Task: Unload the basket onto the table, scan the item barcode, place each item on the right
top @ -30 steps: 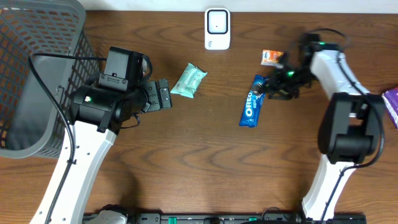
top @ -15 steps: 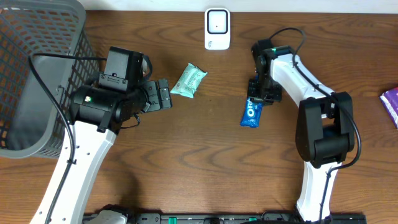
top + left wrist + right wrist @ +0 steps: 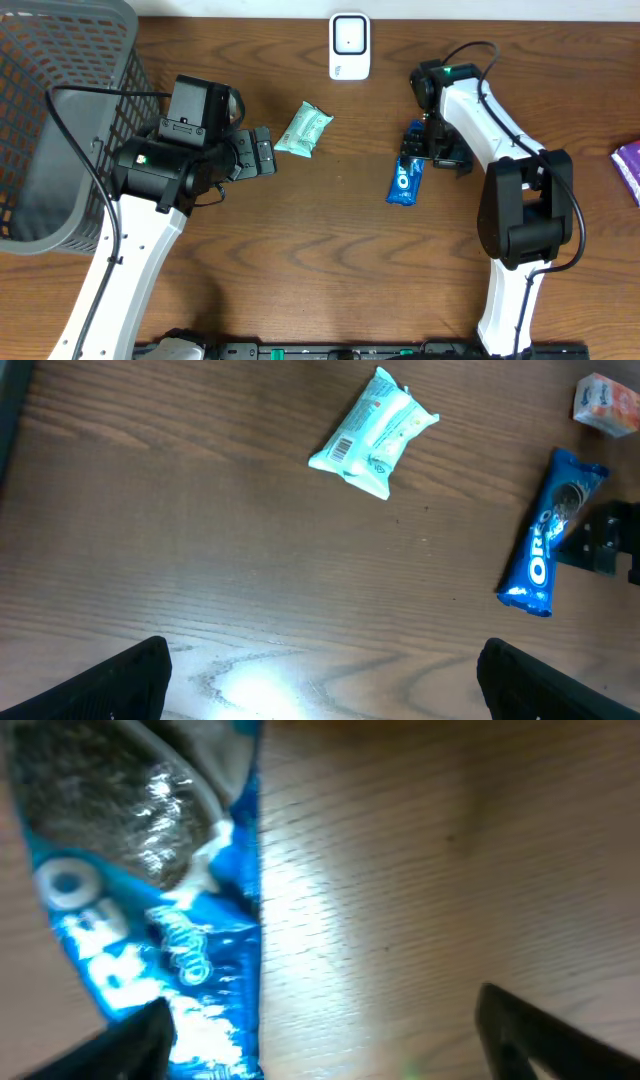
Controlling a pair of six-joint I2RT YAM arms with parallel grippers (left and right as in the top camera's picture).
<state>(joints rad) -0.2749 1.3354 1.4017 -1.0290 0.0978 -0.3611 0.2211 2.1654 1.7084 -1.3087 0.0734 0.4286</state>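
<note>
One Oreo pack [image 3: 403, 183], long axis near-to-far, slightly skewed.

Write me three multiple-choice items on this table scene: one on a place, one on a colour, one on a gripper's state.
1. The grey plastic mesh basket stands:
A. at the left end of the brown wooden table
B. at its right end
C. between the two arms

2. The long glossy Oreo biscuit pack is:
A. green
B. blue
C. orange

3. The left gripper is:
A. open and empty
B. shut on a packet
C. shut on the basket's rim

Key: 1 A, it fills the left side of the overhead view. 2 B, the wrapper is blue with white lettering. 3 A, its fingers stand wide apart over bare table.
</note>
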